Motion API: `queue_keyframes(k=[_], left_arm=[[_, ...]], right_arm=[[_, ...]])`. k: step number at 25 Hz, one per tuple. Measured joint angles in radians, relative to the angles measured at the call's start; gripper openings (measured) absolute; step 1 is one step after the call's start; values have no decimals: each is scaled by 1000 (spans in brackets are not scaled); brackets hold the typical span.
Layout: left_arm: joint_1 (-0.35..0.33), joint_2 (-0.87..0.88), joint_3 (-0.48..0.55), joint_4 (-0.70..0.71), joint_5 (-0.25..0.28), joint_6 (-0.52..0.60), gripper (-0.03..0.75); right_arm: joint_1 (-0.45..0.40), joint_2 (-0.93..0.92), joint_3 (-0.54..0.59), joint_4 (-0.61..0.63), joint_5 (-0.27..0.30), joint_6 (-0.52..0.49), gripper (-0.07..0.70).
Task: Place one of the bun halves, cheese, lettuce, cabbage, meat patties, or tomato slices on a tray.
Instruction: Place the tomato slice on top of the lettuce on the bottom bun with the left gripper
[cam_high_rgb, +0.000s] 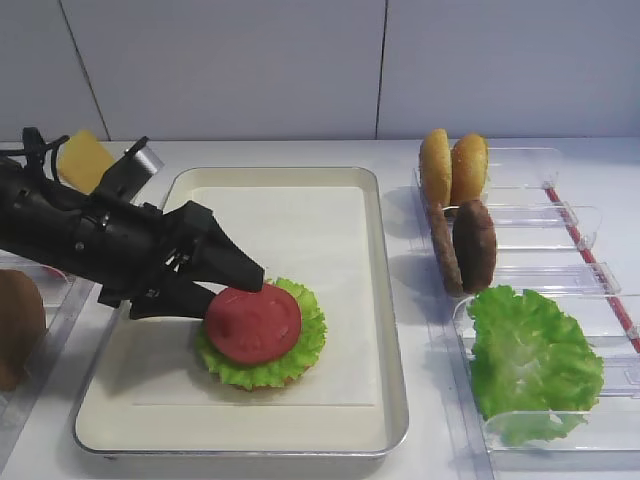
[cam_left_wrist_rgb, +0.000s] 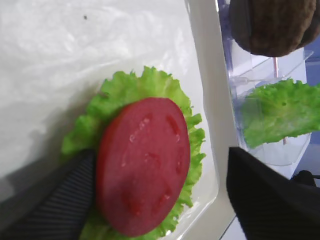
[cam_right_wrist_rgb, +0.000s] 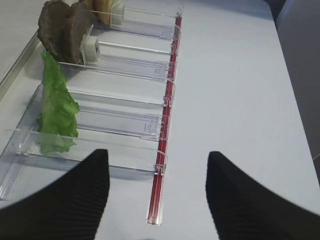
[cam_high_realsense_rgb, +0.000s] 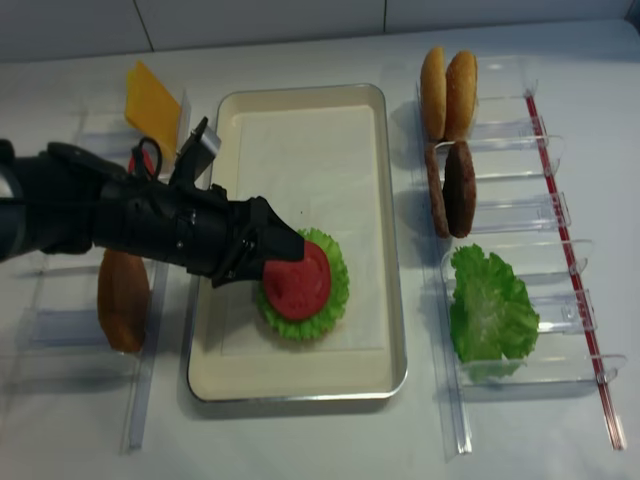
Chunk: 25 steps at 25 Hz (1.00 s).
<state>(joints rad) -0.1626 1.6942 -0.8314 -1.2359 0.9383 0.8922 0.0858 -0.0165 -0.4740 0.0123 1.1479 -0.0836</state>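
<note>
near the front of the tray (cam_high_rgb: 390, 400), a tomato slice (cam_high_rgb: 253, 323) lies flat on a ruffled green lettuce leaf (cam_high_rgb: 306, 350), and a bit of brown shows under the leaf's front edge. the left gripper (cam_high_rgb: 225, 288) hovers at the slice's left edge with its black fingers (cam_high_rgb: 232, 262) spread apart; the left wrist view shows one finger at the slice's rim and the other well off to the side, so the jaws stand open and grip nothing. the rest of the tray's white paper liner (cam_high_rgb: 290, 230) stretches back behind the stack.

to the right of the tray, clear plastic bins (cam_high_rgb: 560, 290) stand in a row. the nearest filled one holds more lettuce (cam_high_rgb: 530, 360), the next holds two dark meat patties (cam_high_rgb: 475, 245) on edge, and the farthest holds two golden bun halves (cam_high_rgb: 453, 168) upright side by side.

the right gripper (cam_right_wrist_rgb: 157, 192) hangs over the table beside these bins, its two black fingers (cam_right_wrist_rgb: 65, 200) wide apart with nothing between them.

at the far left, behind the left arm, a yellow cheese slice (cam_high_rgb: 82, 160) leans upright.
</note>
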Motion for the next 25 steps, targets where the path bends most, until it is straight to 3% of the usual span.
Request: queue_keyframes(k=[9, 14, 25], left_arm=[[0, 0, -85, 82, 18, -67, 494], [0, 0, -88, 100, 70, -79, 494], [2, 0, -98, 150, 60, -81, 494]], right_arm=[[0, 0, 0, 0, 0, 0, 452], [0, 0, 0, 0, 0, 0, 452], [0, 0, 0, 0, 0, 0, 452]])
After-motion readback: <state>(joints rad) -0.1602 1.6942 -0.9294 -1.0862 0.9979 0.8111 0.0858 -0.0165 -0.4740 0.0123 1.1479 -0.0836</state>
